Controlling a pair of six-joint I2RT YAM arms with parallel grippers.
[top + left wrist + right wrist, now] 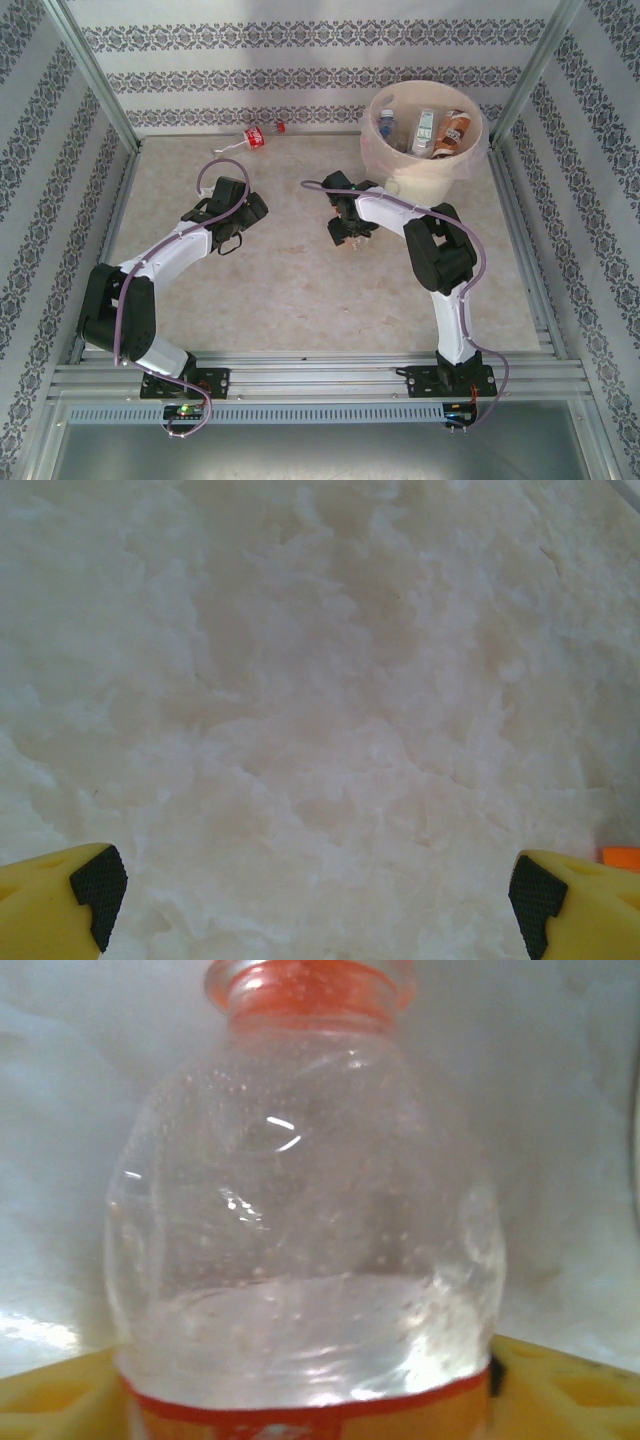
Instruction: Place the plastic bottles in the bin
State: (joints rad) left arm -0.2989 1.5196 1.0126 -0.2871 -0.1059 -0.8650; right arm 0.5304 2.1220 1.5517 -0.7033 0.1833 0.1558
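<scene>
Yellow-fingered and idle at the left: left gripper (232,235) low over the pale table (300,300), jaws spread wide, black pads (98,885) far apart with nothing but bare surface between. Beyond it, against the back wall: one lying bottle with a red label (256,136), well apart from the bin, not yet collected.

Toward the middle: right gripper (345,228) down at table level, a clear bottle (305,1230) with an orange-red cap (305,985) large between its yellow fingers (60,1400), an orange-red label band (300,1415) level with them. Jaws still set wide to either flank of the body; hard to tell whether pressing or merely alongside.

Judged as the step in hand: securing this bottle before the carry to the bin. To do it well:
- Squeeze on the labelled band rather than the bulging shoulder, which looks slick and thin-walled, likely to buckle or squirt forward.
- Confirm a firm hold before lifting.
- Lift straight up, high enough to pass over the rim, then swing right and back.

At the far right: bin (440,178), cream, bag-lined, near the back corner, three bottles (425,130) already inside. Release only once squarely over the opening, never above the rim itself.
</scene>
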